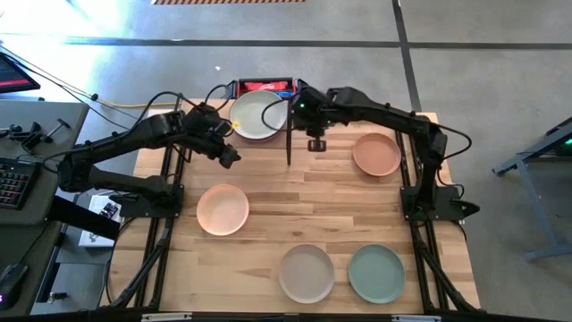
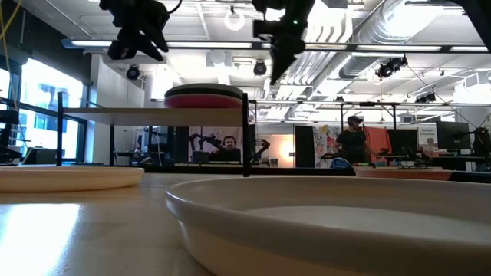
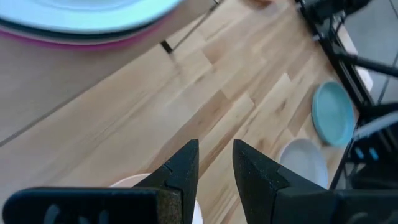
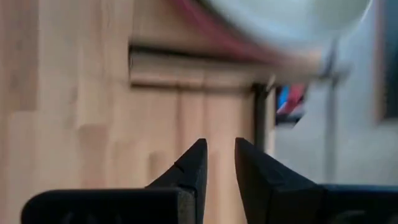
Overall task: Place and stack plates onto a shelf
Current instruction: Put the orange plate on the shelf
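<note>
A stack of plates, off-white on top (image 1: 259, 114), with charcoal and pink plates beneath (image 2: 204, 97), rests on the light-wood shelf (image 2: 146, 113) at the table's far middle. A peach plate (image 1: 222, 208), an orange plate (image 1: 376, 153), a beige plate (image 1: 306, 272) and a sage green plate (image 1: 375, 273) lie flat on the tabletop. My left gripper (image 1: 229, 157) hangs just in front of the shelf's near edge, empty, its fingers (image 3: 186, 163) a narrow gap apart. My right gripper (image 1: 315, 143) hangs just right of the shelf's dark upright (image 1: 290, 143), empty, with the same narrow gap (image 4: 219, 149).
A red and black box (image 1: 268, 87) lies behind the shelf at the table's far edge. The shelf stands raised on thin dark legs (image 2: 245, 138). Bare tabletop shows between the peach and orange plates (image 1: 304, 192). People are in the room beyond (image 2: 354, 138).
</note>
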Available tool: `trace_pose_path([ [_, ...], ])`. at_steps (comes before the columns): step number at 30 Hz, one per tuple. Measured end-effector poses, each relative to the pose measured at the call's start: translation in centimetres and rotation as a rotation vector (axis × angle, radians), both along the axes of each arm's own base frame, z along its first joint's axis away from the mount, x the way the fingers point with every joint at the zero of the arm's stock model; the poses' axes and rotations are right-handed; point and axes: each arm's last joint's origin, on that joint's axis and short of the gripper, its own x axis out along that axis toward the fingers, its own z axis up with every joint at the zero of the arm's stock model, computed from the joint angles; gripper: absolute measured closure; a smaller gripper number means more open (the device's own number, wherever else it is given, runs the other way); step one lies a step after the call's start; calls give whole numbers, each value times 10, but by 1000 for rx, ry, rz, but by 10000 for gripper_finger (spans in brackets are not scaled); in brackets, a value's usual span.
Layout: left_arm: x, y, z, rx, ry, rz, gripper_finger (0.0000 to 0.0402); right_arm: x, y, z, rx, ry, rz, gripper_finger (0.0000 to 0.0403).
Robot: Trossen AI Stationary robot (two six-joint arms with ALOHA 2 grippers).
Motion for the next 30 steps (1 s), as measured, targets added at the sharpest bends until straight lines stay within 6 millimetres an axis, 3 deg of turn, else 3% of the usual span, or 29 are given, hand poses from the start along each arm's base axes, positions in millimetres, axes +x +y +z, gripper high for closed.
trace_pose_path([
  [10, 4, -11, 0, 69, 5, -131, 314, -33, -4, -25, 309, 212, -307, 341],
  [22, 2, -21, -4, 94, 65, -234, 314, -50, 21, -113, 443, 429, -432, 341],
  [27, 1, -21, -5, 91, 77, -234, 314, -69, 35, -135, 463, 397, -492, 354],
  [30, 1, -21, -5, 91, 77, -233, 314, -84, 40, -137, 423, 381, -554, 370],
])
